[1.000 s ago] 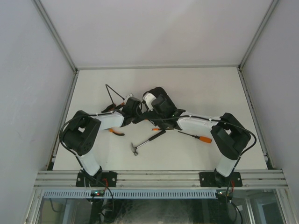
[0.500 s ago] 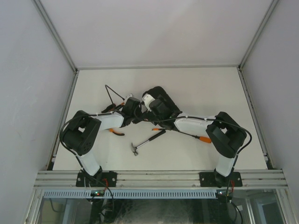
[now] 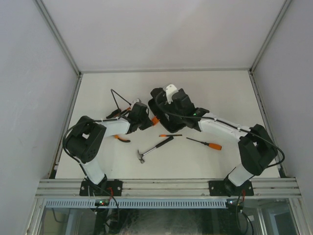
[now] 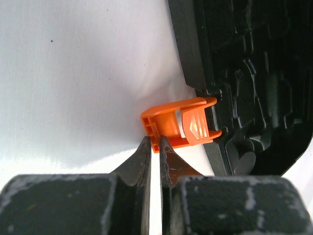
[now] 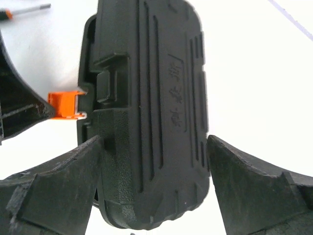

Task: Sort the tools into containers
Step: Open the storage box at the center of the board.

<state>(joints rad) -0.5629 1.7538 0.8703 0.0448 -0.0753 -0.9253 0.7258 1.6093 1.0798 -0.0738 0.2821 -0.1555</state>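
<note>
The black case [image 3: 157,98] lies at mid-table. In the right wrist view its ribbed lid [image 5: 156,98] fills the frame. My right gripper [image 5: 155,139] is open and straddles the lid's near end, with one finger [image 5: 73,171] against its left side and the other close by its right side. In the overhead view the right gripper [image 3: 167,100] sits over the case. My left gripper [image 4: 155,143] is shut on the edge of the orange latch [image 4: 178,125] at the case's rim. The left gripper [image 3: 145,119] meets the latch [image 3: 154,120] from the left. A hammer [image 3: 154,147] lies in front.
A thin screwdriver [image 3: 170,135] and an orange-handled screwdriver [image 3: 205,143] lie right of the hammer. Orange-handled pliers [image 3: 122,138] lie partly under the left arm. A black-framed saw lies behind the left gripper. Frame rails border the table.
The right arm swung outward and its gripper moved farther back onto the case, jaws narrowing around the lid. The orange-handled screwdriver is now uncovered. The left gripper stayed on the latch.
</note>
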